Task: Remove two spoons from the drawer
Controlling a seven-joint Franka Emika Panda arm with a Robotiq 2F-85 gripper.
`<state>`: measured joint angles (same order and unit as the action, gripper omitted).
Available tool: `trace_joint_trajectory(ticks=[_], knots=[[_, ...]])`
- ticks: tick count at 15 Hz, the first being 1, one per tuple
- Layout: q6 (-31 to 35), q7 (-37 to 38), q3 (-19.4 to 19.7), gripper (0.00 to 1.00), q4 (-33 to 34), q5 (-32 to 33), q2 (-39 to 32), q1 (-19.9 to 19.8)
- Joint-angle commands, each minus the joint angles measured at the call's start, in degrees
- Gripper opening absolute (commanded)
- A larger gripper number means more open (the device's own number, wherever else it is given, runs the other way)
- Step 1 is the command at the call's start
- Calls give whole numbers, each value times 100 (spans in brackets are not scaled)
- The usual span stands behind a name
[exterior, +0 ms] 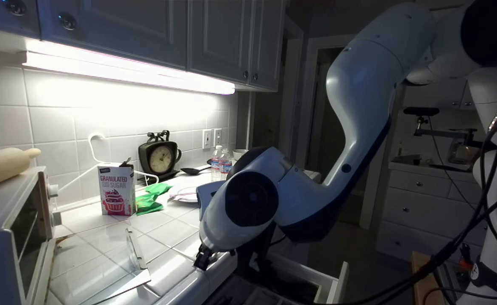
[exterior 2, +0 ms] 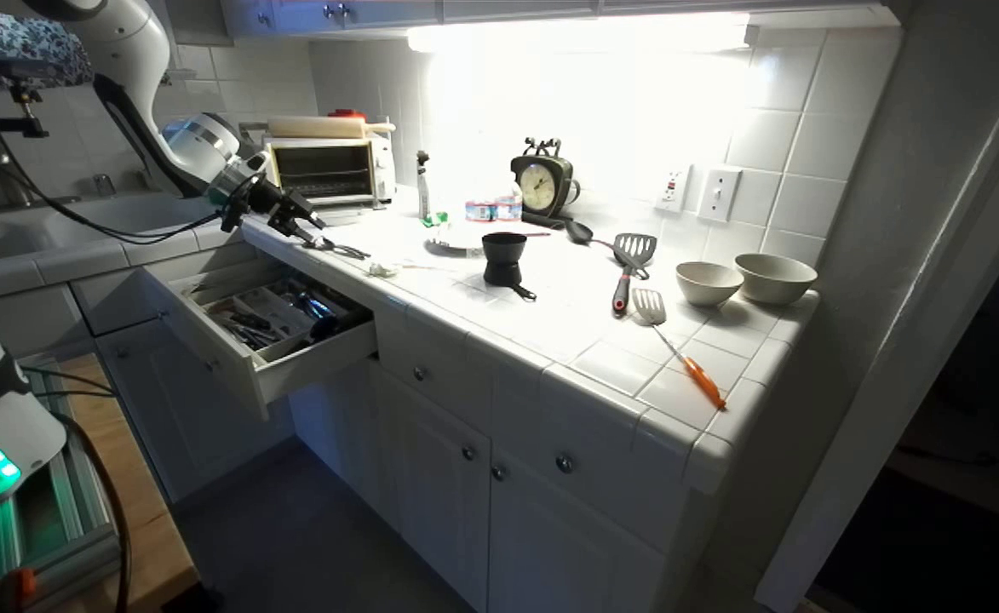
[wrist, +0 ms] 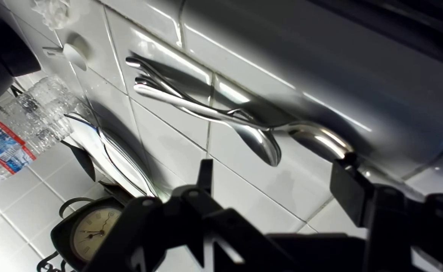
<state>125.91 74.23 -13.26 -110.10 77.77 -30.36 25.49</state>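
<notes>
Drawer (exterior 2: 316,368), one, plain white front: pulled out under the front edge of the countertop (exterior 2: 542,328), near its inner corner by the sink (exterior 2: 48,232). Inside it, a divided tray (exterior 2: 273,310) with loose cutlery (exterior 2: 250,323), pieces too small to name from where I stand.

Spoons (wrist: 246,121), two, bright metal, handles crossed: outside the drawer, lying on the countertop just in from its front edge.

Gripper (wrist: 276,172), one, black, on a white arm (exterior: 358,93): over that same edge, fingers (wrist: 348,192) standing apart. One spoon's bowl lies just beside a fingertip; I cannot tell whether they touch.

Toaster oven (exterior 2: 324,170), one: at the countertop's inner back corner; rolling pin (exterior 2: 316,127) on its top.

Sugar carton (exterior: 117,190), one, upright: near the back edge, a green packet (exterior: 151,200) right beside it.

Clock (exterior: 161,160), one, dark case: near the back edge.

Clear bottles (exterior: 224,163), two, with red-and-blue labels: near the clock.

Black cup-shaped piece (exterior 2: 503,255), one, waisted: upright, between front and back edges.

Black round-headed utensil (exterior 2: 580,232) and black slotted turner (exterior 2: 635,247), one each: toward the back edge.

Orange-handled turner (exterior 2: 703,381), one: near the outer front corner.

Bowls (exterior 2: 708,283), two, pale: side by side at the outer end edge.
</notes>
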Motion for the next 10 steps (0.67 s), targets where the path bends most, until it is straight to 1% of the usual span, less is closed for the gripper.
trace_joint_trajectory(ticks=[1, 4, 5, 6, 8, 9, 10], knots=[[14, 228, -56, 86, -18, 118, 60, -40], [15, 319, -56, 94, -35, 117, 117, -49], [15, 348, -57, 99, -39, 118, 136, -51], [16, 380, -58, 95, -44, 119, 155, -53], [14, 423, -64, 96, -58, 110, 193, -57], [20, 439, -76, 98, -83, 80, 236, -65], [17, 460, -86, 99, -104, 58, 273, -68]])
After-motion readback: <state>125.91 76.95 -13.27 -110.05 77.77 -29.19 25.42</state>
